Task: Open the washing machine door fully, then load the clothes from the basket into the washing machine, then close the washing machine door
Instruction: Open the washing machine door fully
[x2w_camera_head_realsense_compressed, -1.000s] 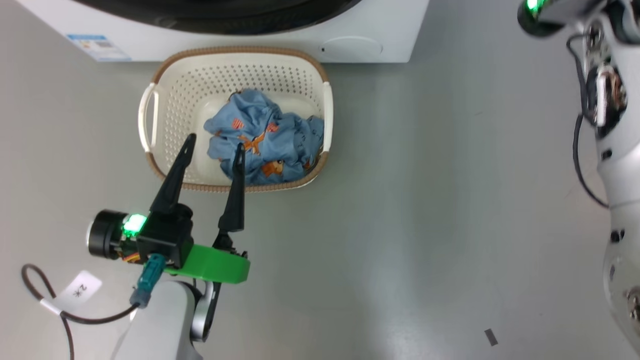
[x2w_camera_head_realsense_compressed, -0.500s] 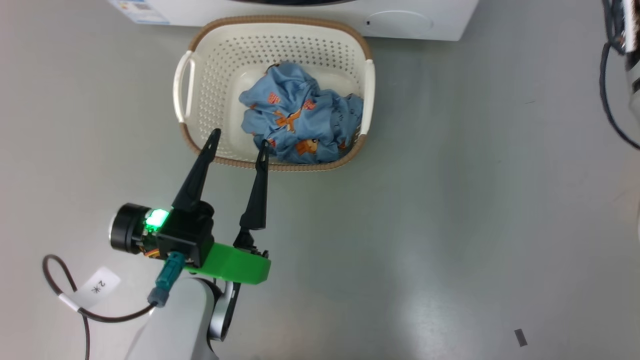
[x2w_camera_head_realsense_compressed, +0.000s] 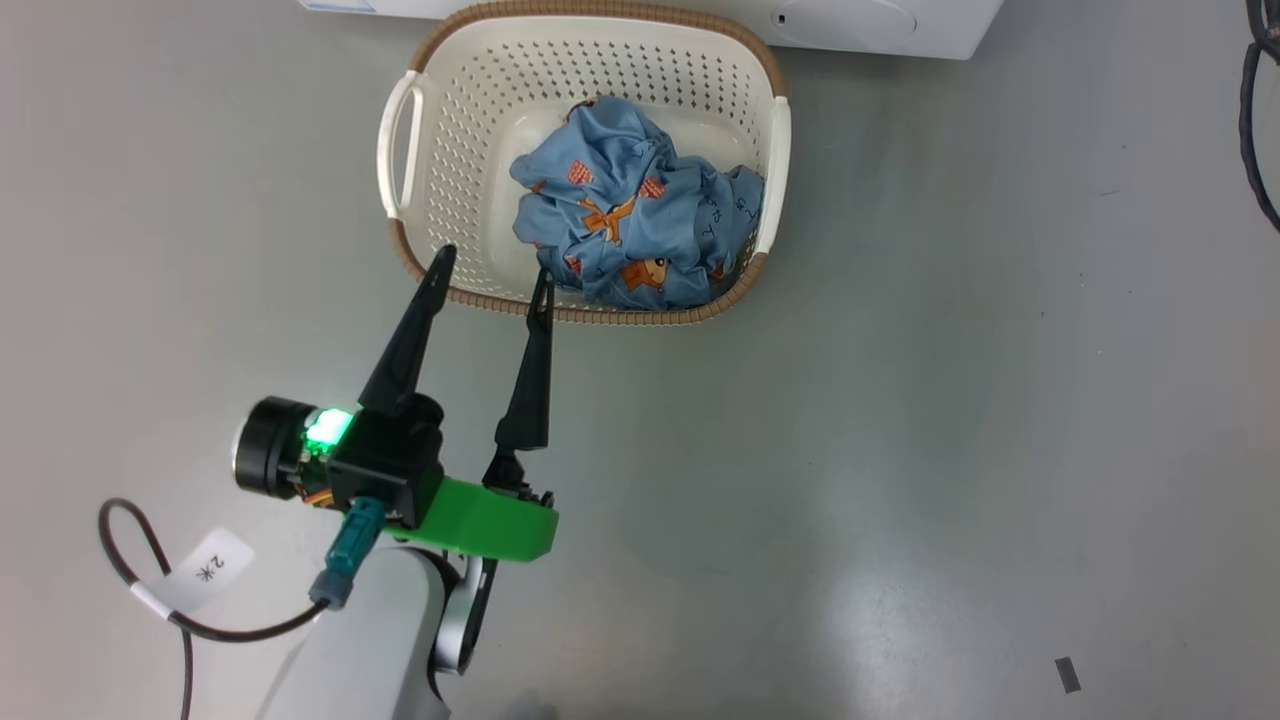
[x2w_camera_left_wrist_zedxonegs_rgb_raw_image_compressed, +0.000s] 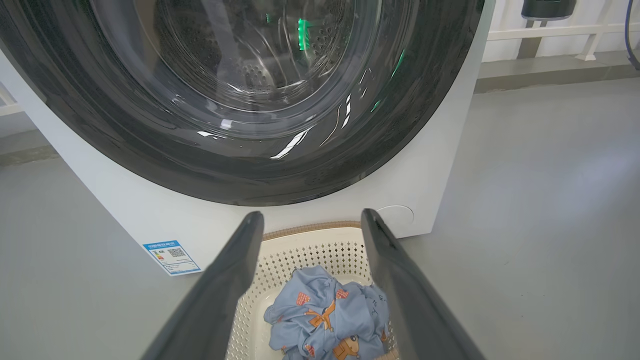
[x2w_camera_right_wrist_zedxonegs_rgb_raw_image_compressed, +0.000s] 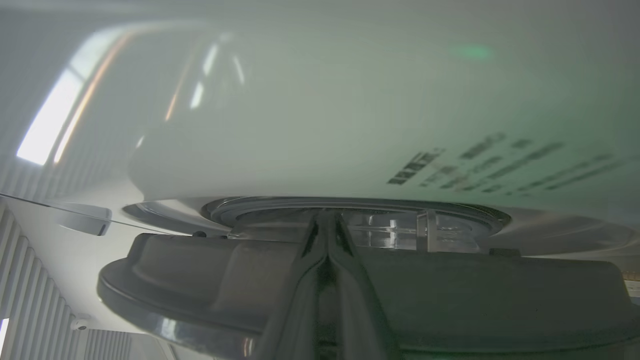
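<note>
The clothes (x2w_camera_head_realsense_compressed: 640, 225) lie as one blue, orange-printed heap in the basket (x2w_camera_head_realsense_compressed: 650, 316), bunched toward its 4 o'clock side, so the 8 o'clock part of its bottom is bare. In my head view the basket stands on the floor (x2w_camera_head_realsense_compressed: 900, 450) at 12 o'clock, just in front of the washing machine (x2w_camera_head_realsense_compressed: 880, 25).

My left jaws are spread wide, and their tips line up with the basket's near rim at about 7 o'clock; I cannot tell how high above it they are. If I drive straight down from here, one finger could meet the woven rim and tip or shove the light basket. Or both could land on bare plastic and close on nothing. I would shift toward 3 o'clock first. Even then, a shallow pinch on crumpled cloth may let the garment trail, catch the rim and drop to the floor.

From the left wrist, the washing machine door (x2w_camera_left_wrist_zedxonegs_rgb_raw_image_compressed: 150, 150) looks closed or nearly so, by my judgement. Cloth carried up now would only press against glass.

The right jaws are pressed together, tips at a dark rim with clear glass beyond. It is probably that door, though the view is blurred. Thin tips like these could slip off during a pull and let the door swing back.
</note>
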